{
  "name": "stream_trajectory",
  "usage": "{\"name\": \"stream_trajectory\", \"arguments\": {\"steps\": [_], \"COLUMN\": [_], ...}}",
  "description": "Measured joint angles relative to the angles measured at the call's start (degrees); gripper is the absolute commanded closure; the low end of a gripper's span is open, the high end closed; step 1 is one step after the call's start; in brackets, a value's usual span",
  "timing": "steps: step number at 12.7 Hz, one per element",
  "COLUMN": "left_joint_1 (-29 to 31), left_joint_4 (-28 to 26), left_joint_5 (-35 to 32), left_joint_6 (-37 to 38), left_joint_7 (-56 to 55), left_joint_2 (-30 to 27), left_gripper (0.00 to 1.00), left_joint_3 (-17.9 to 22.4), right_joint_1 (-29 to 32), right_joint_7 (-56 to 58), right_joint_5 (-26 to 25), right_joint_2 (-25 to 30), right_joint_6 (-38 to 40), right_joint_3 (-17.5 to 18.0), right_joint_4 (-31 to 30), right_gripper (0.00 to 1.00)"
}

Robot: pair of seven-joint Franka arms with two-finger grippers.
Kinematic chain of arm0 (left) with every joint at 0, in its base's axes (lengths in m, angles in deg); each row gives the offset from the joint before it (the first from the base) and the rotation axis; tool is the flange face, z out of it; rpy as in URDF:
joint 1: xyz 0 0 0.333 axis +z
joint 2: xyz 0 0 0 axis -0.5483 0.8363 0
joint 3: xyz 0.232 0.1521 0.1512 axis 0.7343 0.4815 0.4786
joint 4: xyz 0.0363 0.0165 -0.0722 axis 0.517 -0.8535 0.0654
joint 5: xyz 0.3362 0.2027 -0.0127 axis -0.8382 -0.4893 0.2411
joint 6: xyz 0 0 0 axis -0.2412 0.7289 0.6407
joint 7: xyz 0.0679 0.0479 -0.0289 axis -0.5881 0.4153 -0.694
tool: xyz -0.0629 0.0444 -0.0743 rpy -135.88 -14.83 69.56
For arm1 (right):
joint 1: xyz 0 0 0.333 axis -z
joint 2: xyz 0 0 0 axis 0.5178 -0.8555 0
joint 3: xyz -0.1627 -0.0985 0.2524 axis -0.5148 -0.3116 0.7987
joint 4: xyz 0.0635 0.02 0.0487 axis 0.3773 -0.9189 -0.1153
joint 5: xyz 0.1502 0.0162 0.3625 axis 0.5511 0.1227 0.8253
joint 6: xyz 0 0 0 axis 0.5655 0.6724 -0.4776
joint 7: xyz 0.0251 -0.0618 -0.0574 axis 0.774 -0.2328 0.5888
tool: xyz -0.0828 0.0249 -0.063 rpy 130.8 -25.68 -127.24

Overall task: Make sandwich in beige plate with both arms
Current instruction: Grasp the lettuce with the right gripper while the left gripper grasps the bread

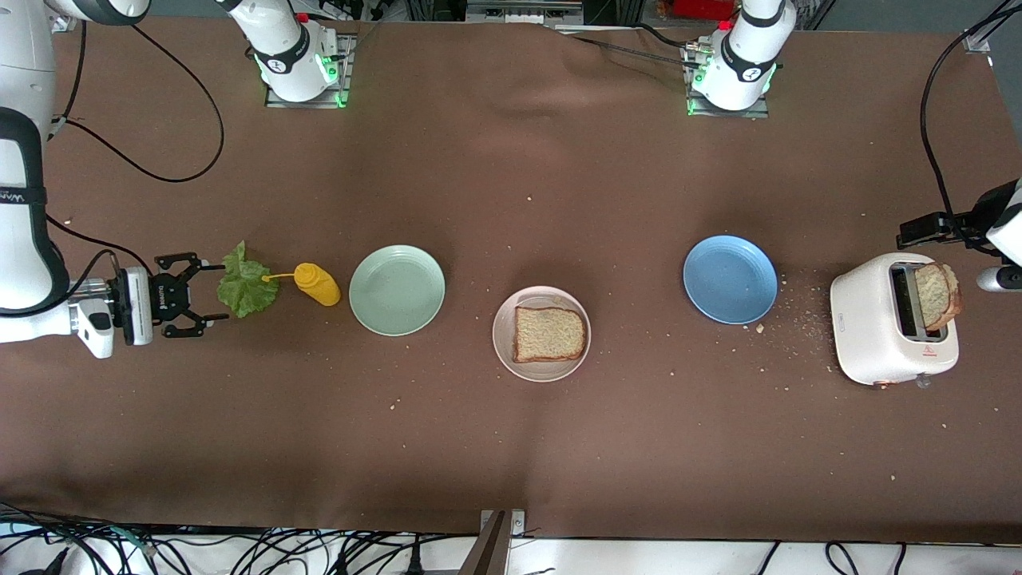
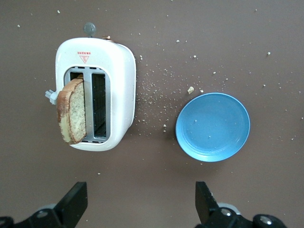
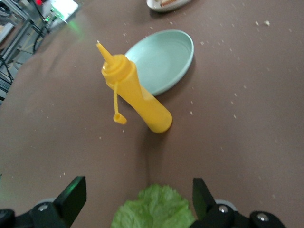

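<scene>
One brown bread slice [image 1: 549, 333] lies flat on the beige plate [image 1: 505, 351] in the middle of the table. A second slice [image 1: 936, 295] [image 2: 73, 111] sticks up out of the white toaster [image 1: 878, 335] [image 2: 118, 76] at the left arm's end. The green lettuce leaf [image 1: 247, 283] [image 3: 154, 211] lies on the cloth at the right arm's end. My right gripper [image 1: 214, 292] [image 3: 137, 190] is low beside the leaf and open, with nothing between its fingers. My left gripper [image 2: 141, 204] hangs open and empty high over the cloth beside the toaster.
A yellow squeeze bottle [image 1: 318, 284] [image 3: 137, 97] stands between the lettuce and the mint-green plate [image 1: 397, 289] [image 3: 164, 59]. An empty blue plate [image 1: 730, 279] [image 2: 213, 126] sits between the beige plate and the toaster. Crumbs are scattered round the toaster.
</scene>
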State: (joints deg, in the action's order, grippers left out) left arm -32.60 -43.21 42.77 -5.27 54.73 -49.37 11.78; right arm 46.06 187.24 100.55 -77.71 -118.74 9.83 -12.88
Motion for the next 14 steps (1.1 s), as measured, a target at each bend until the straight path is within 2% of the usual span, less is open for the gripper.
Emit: {"name": "stream_trajectory", "arguments": {"steps": [5,8,9,10,11,12,13,14], "left_joint_1": [5.3,8.1,8.6,8.9,9.2,9.5,9.8,10.0], "left_joint_4": [0.0,-0.1,-0.2,-0.2,-0.3,-0.3,-0.3,-0.3], "left_joint_5": [-1.0,-1.0,-1.0,-1.0,-1.0,-1.0,-1.0,-1.0], "left_joint_6": [-3.0,-5.3,-6.2,-7.0,-7.8,-8.6,-9.2,-9.7], "left_joint_7": [6.7,7.9,8.1,8.1,8.1,8.1,8.1,8.1], "left_joint_2": [2.1,4.2,5.0,5.9,6.7,7.5,8.2,8.8], "left_gripper": [0.0,0.0,0.0,0.0,0.0,0.0,0.0,0.0], "left_joint_3": [0.1,0.2,0.2,0.2,0.1,0.1,0.2,0.2], "right_joint_1": [-1.8,-3.4,-3.8,-4.2,-4.4,-4.6,-4.6,-4.6], "right_joint_7": [-24.0,-35.1,-37.4,-39.2,-40.8,-42.5,-44.3,-46.0], "right_joint_5": [-14.1,-16.2,-16.4,-16.5,-16.5,-16.8,-17.6,-18.5], "right_joint_2": [0.4,0.9,0.9,0.9,1.0,1.0,1.1,1.3], "right_joint_6": [-11.4,-17.0,-19.0,-20.6,-21.5,-22.0,-22.0,-22.0], "right_joint_3": [0.2,0.2,0.2,0.2,0.2,0.2,0.2,0.2], "right_joint_4": [-3.2,-8.5,-10.6,-12.6,-14.0,-14.7,-14.9,-15.0], "right_gripper": [0.01,0.02,0.07,0.23,0.61,0.91,1.0,1.0]}}
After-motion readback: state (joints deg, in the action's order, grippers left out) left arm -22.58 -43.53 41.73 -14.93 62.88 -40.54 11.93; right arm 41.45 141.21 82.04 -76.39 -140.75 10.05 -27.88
